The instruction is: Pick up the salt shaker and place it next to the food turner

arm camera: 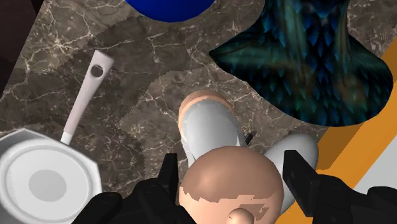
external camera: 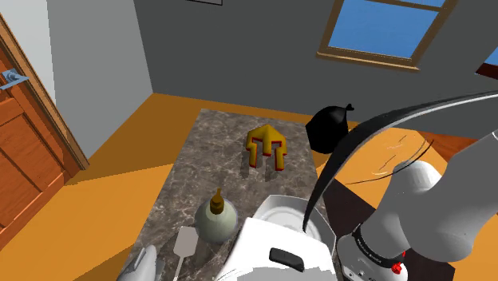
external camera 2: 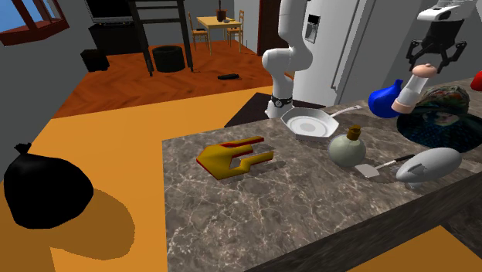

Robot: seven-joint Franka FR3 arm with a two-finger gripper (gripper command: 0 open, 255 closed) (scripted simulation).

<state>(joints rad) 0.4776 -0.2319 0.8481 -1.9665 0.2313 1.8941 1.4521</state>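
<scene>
Nearest wrist cam: salt shaker (arm camera: 219, 159), peach caps both ends, white body. Its near cap sits btwn the two black fingers (arm camera: 169, 175) of the end effector (arm camera: 230, 162), which is spread wide around the cap, holding the shaker. Below is the marble bench (arm camera: 146, 83), grey-brown w/ pale veins. White pan (arm camera: 44, 184) w/ long handle lies on the bench off to one side of the shaker. Blue obj (arm camera: 168, 7) and a dark blue-green scaly patterned dish (arm camera: 312, 63) lie beyond it.

Second exterior view: end effector (external camera 2: 432, 62) is up in the air over the bench's far right end. Shaker (external camera 2: 413, 86) hangs tilted from it, clear of the surface, above the gap btwn blue obj (external camera 2: 386, 99) and patterned dish (external camera 2: 436, 116). Food turner (external camera 2: 382, 164), pale w/ flat blade, lies on the bench nearer cam, btwn a round grey-green bottle (external camera 2: 346, 148) w/ tan stopper and a grey oblong obj (external camera 2: 429, 164). Shaker is apart from the turner. Pan (external camera 2: 309, 124) sits just behind the bottle. Yellow-red obj (external camera 2: 232, 157), forked, lies mid-bench, well apart from the rest. Black bag (external camera 2: 42, 189) sits on the orange floor (external camera 2: 100, 139).

Shoulder view: white arm (external camera: 431, 211) at lower right, turner (external camera: 186, 242) beside bottle (external camera: 215, 223). Yellow-red obj (external camera: 266, 146) lies further up the bench (external camera: 215, 160), bag (external camera: 329, 128) past the bench edge.
</scene>
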